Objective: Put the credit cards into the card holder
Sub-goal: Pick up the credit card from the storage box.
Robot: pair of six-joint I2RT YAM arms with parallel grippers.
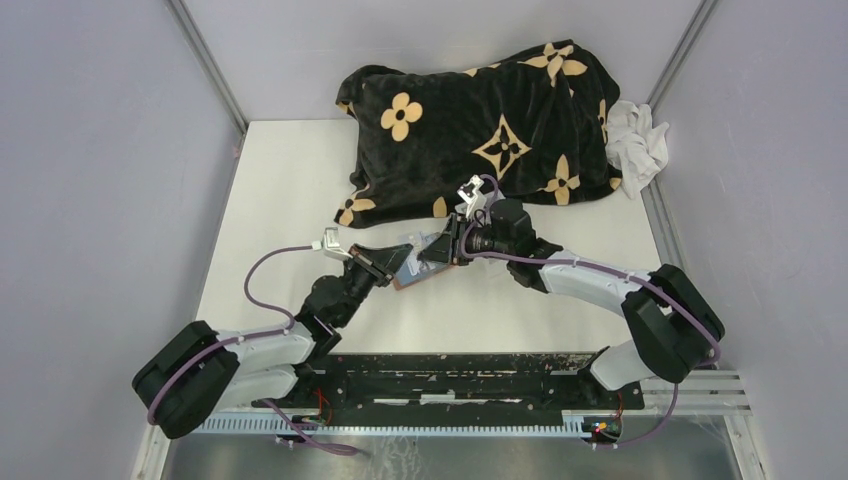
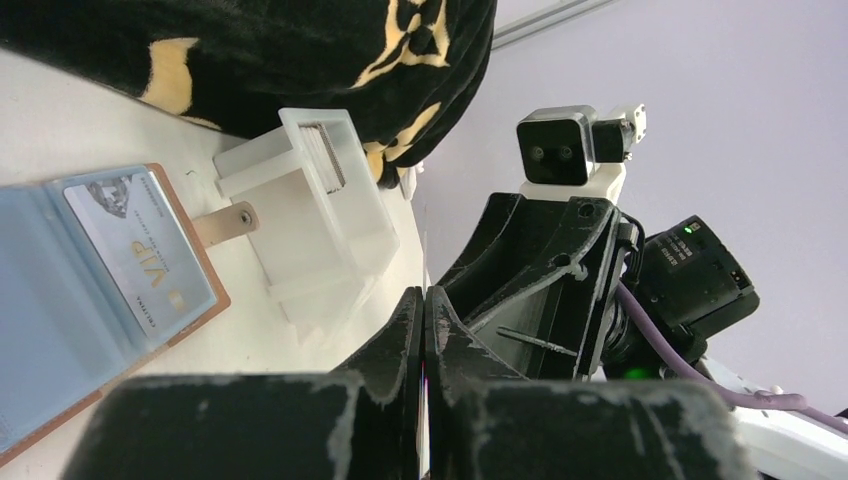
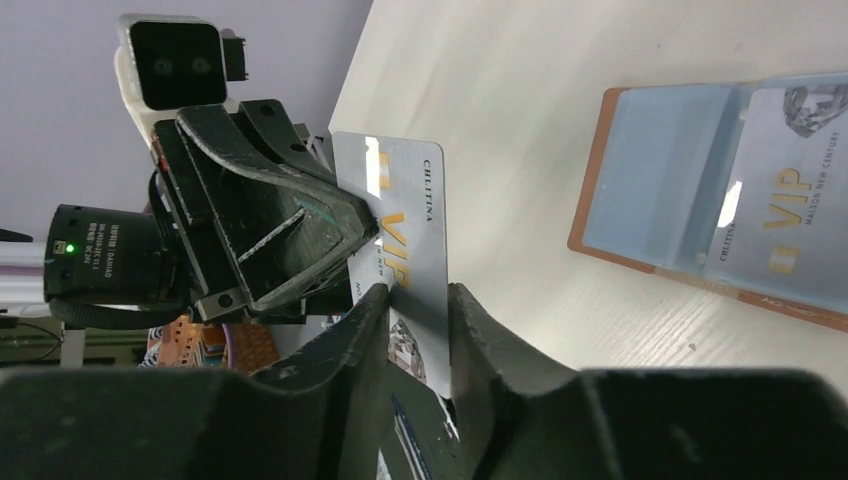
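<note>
The silver credit card [image 3: 410, 250] is standing on edge above the counter [image 1: 290, 200], showing gold "VIP" and "CHLITINA" along its border; the smaller print beneath is blurring out. The left fingers [image 3: 300, 230] are clenching one long edge, and from their own camera the card is showing only as a thin line between them; the right fingers [image 3: 480, 370] are standing apart with its lower end in the gap, partly hiding that end, and whether they are pressing it I cannot tell. Beside the right fingers the card holder [image 3: 655, 170] is lying open, a second card [image 3: 775, 190] in its pale blue pocket reading "VIP MAISON NEW CENTURY"; past the left fingers a clear tray [image 2: 320, 230] is sitting close to a black flowered blanket [image 1: 480, 120].
</note>
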